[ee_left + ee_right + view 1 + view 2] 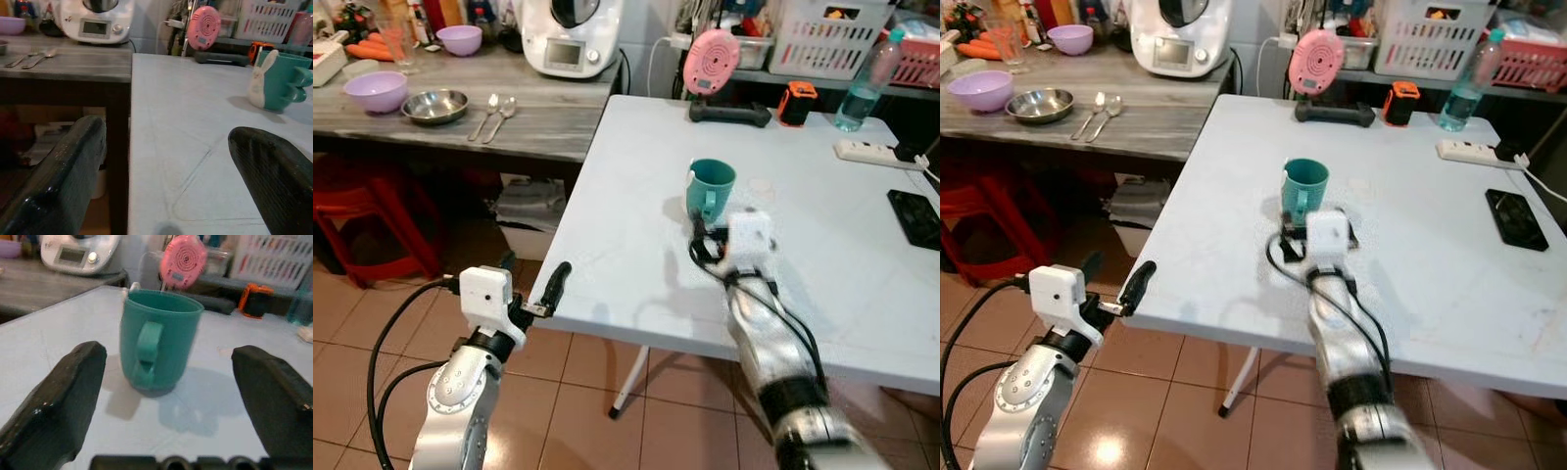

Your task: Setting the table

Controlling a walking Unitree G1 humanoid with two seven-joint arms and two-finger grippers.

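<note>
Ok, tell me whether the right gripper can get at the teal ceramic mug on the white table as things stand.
Probably yes. The right gripper sits just short of the teal ceramic mug, fingers spread wider than it, handle facing the gripper. Nothing lies between them on the white table.

Right tool (166, 382) spread; left tool (166, 161) likewise.

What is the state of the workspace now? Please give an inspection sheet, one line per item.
Surface: white table, mostly bare.
Job's things: teal mug upright on the table; fork, spoon, steel bowl and purple bowl on the grey counter.
Clutter: phone, water bottle, pink device.
Grippers: right gripper open, just short of the mug; left gripper open at the table edge.
Cables: power strip with lead.
Surroundings: tiled floor, red stool.
</note>
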